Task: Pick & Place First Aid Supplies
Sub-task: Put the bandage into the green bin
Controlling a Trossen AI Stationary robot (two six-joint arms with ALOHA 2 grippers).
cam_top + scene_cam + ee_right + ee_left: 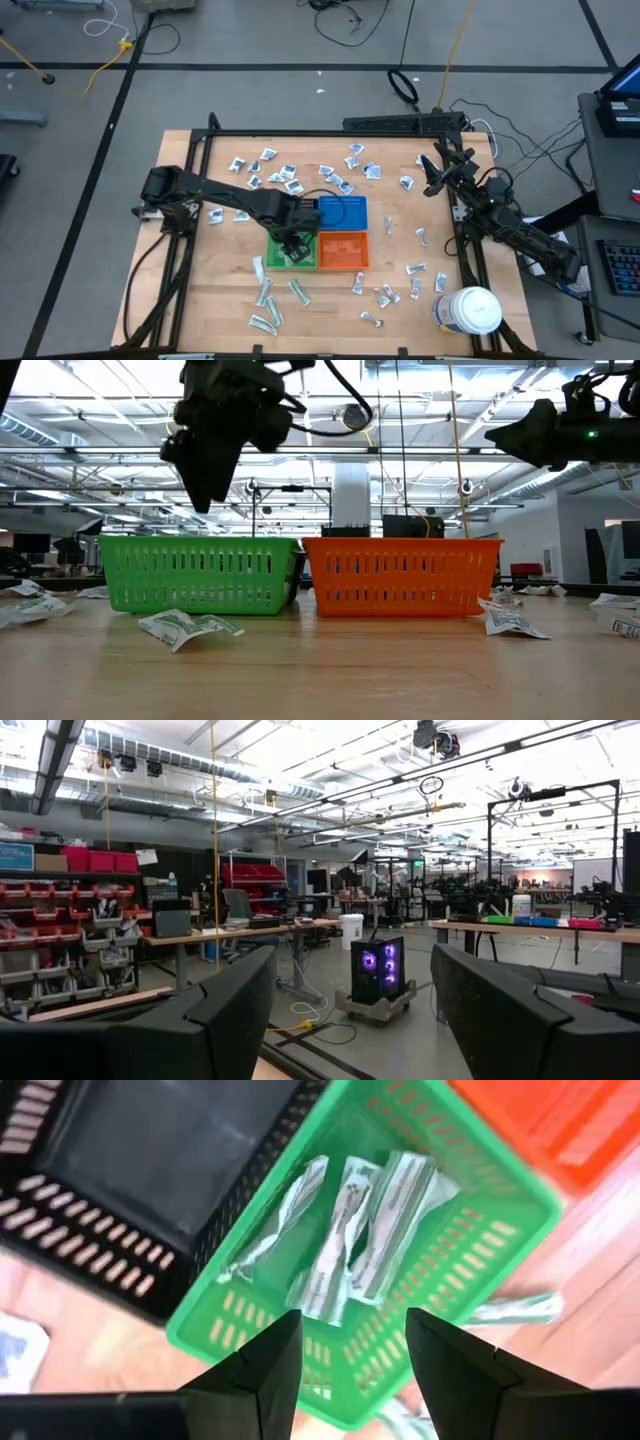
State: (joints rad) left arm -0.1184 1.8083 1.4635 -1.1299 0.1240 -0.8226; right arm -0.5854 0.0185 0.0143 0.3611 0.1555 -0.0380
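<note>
Left gripper (345,1355), fingers apart and empty, hovers over the green bin (480,1230) holding 3 long packets (345,1230); right gripper (350,1010) waits open; many loose packets (290,178) remain.

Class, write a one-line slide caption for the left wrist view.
Open left gripper above green bin holding long wrapped packets.

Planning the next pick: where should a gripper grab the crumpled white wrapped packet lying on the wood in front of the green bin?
Probably the raised middle fold of the crumpled white wrapped packet, approached from straight above. Its edges lie flat on the wooden table, so only that hump gives the fingers something to pinch.
</note>
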